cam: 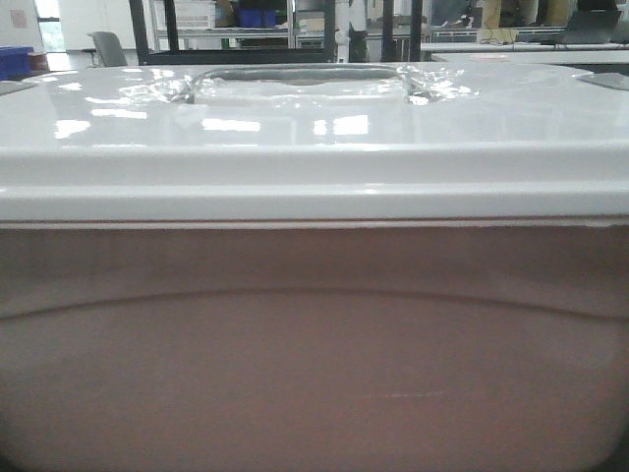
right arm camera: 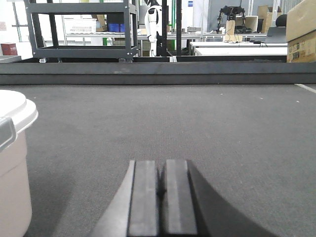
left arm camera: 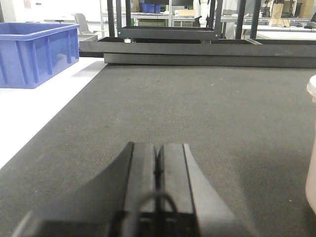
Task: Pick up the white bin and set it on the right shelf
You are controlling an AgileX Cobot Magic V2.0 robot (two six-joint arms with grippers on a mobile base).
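The white bin (cam: 314, 334) fills the front view, its pale pinkish side below and its glossy white lid with a recessed handle above. Its edge shows at the right border of the left wrist view (left arm camera: 312, 148) and at the left of the right wrist view (right arm camera: 12, 163). My left gripper (left arm camera: 158, 146) is shut with nothing in it, low over the dark carpet, left of the bin. On the bin's other side my right gripper (right arm camera: 162, 163) is also shut and empty. The right shelf is not identifiable in these views.
A blue crate (left arm camera: 34, 52) stands on a white tabletop at the left. A low dark platform edge (left arm camera: 197, 52) crosses the far side of the carpet (right arm camera: 197, 123). Black racks (right arm camera: 81, 29), tables and cardboard boxes (right arm camera: 301, 29) stand behind it.
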